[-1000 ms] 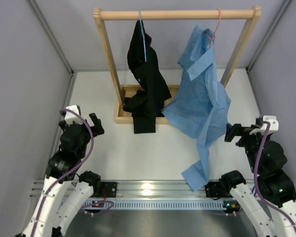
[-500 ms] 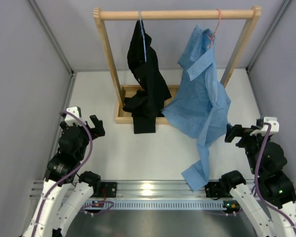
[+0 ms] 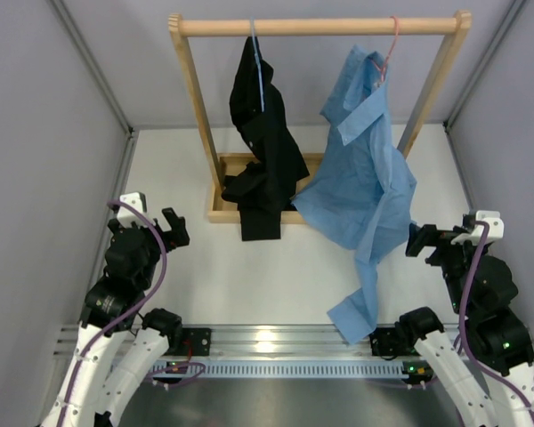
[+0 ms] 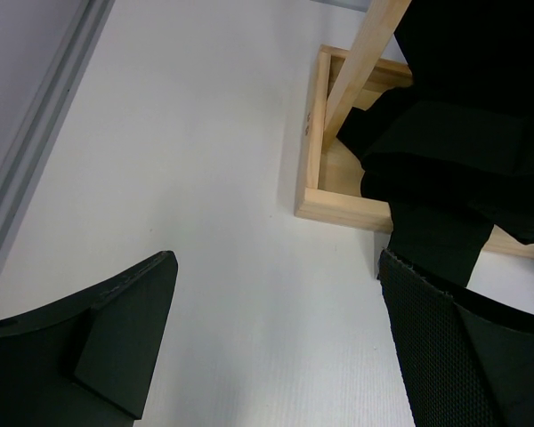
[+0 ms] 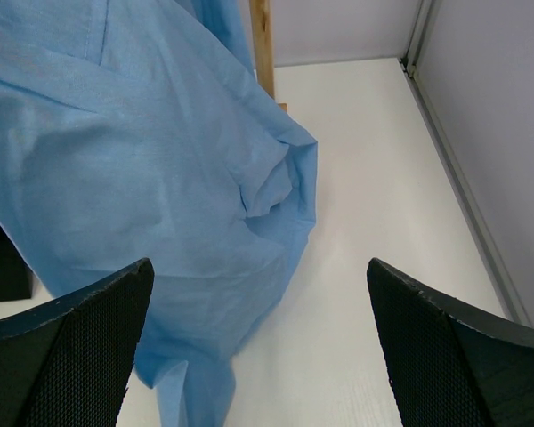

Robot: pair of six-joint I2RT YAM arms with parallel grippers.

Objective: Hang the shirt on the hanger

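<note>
The shirt (image 3: 360,169) hung askew from the hanger (image 3: 390,49), one sleeve trailing onto the counter (image 3: 249,267). The left claw (image 4: 276,267) and right claw (image 5: 260,267) stood wide open, empty.

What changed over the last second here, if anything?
Both arms hardly moved. The left gripper and right gripper stayed open and empty; nothing was taken or released. The shirt hangs from the hanger on the wooden rack as before, one sleeve trailing onto the table. The black garment has not moved.
</note>
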